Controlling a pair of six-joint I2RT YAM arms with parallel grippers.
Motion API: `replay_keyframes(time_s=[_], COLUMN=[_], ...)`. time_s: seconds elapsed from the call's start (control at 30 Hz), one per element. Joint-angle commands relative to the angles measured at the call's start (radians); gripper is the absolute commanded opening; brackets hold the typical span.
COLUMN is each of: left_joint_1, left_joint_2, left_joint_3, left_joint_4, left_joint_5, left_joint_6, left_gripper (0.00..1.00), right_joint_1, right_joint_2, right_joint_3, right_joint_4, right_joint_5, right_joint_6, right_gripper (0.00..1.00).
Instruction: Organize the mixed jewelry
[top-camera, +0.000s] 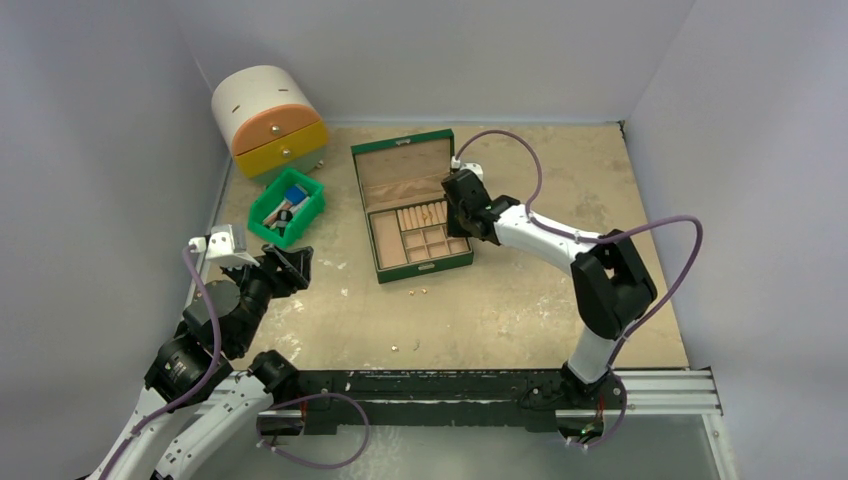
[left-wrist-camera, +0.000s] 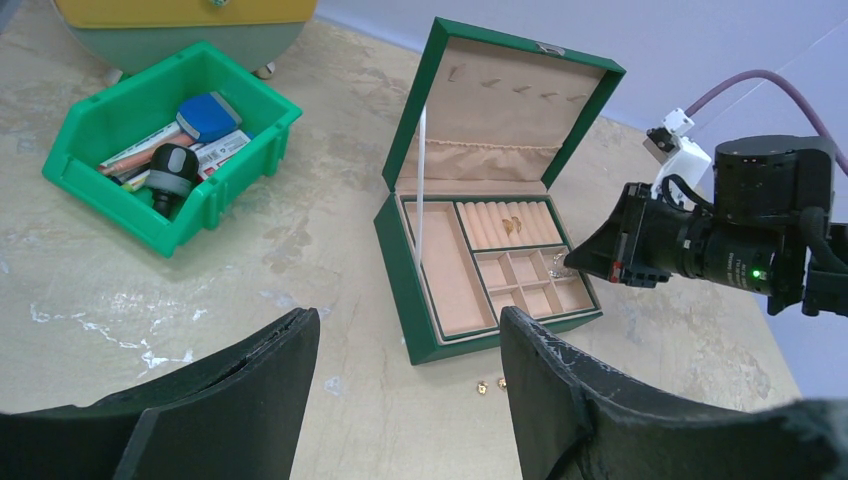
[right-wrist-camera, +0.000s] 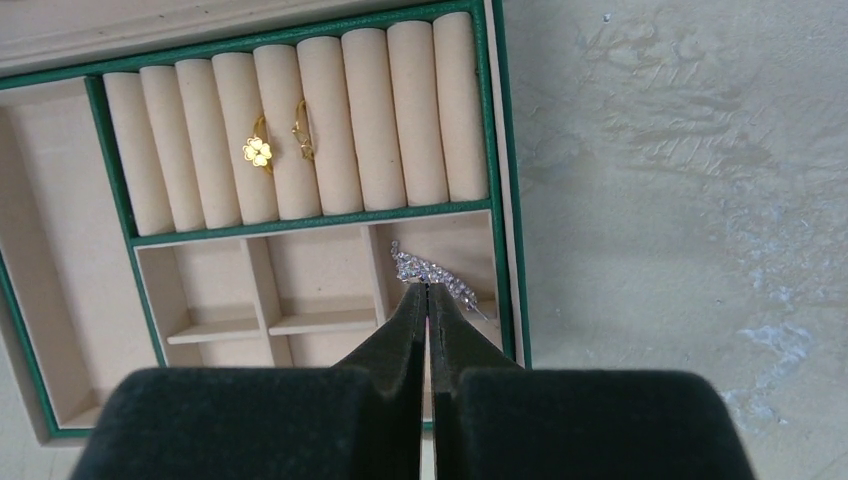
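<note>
Left wrist view. The left gripper (left-wrist-camera: 407, 335) is showing its two black padded fingers (left-wrist-camera: 240, 400) in the foreground, standing well apart. Beyond them, a green hinged jewellery box with beige lining (left-wrist-camera: 395, 262) is sitting open on the worn beige tabletop (left-wrist-camera: 300, 250), its lid standing upright. A small gold piece (left-wrist-camera: 513, 226) is resting on the ring rolls. The right gripper (left-wrist-camera: 573, 263), fingers pressed into a wedge, is pointing into a small right-hand compartment beside a sparkling silver piece (left-wrist-camera: 556, 268) (contact cannot be judged). Two tiny gold studs (left-wrist-camera: 490, 384) are lying just before the box. A green plastic bin (left-wrist-camera: 215, 195) is standing to the left.
</note>
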Motion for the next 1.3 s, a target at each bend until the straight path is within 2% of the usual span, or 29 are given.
replay_keyframes(time_s=[0.0, 0.2, 0.37, 0.5, 0.77, 0.93, 1.27], left_joint_1=[0.002, 0.002, 0.002, 0.001, 0.001, 0.002, 0.003], left_joint_2=[0.012, 0.013, 0.016, 0.016, 0.019, 0.021, 0.008], left_joint_3=[0.001, 0.001, 0.001, 0.001, 0.001, 0.0, 0.0], left_joint_4=[0.029, 0.03, 0.03, 0.03, 0.033, 0.034, 0.036], left_joint_5=[-0.011, -0.013, -0.011, -0.011, -0.004, 0.002, 0.007], left_joint_6=[-0.013, -0.014, -0.015, -0.014, -0.012, -0.01, -0.007], left_gripper=[0.66, 0.66, 0.66, 0.66, 0.66, 0.66, 0.66], right_joint_1=[-0.015, -0.016, -0.017, -0.018, -0.008, 0.033, 0.193], right_joint_2=[0.021, 0.037, 0.001, -0.041, -0.189, -0.283, -0.36], right_joint_3=[0.056, 0.045, 0.027, 0.015, -0.064, -0.163, -0.31], right_joint_4=[0.028, 0.033, 0.036, 0.019, 0.029, 0.039, 0.086], right_joint_5=[-0.021, -0.023, -0.017, -0.029, -0.072, -0.108, -0.089], right_joint_6=[-0.014, -0.002, 0.002, 0.003, -0.012, 0.038, 0.152], right_gripper=[0.0, 0.0, 0.16, 0.24, 0.25, 0.27, 0.3])
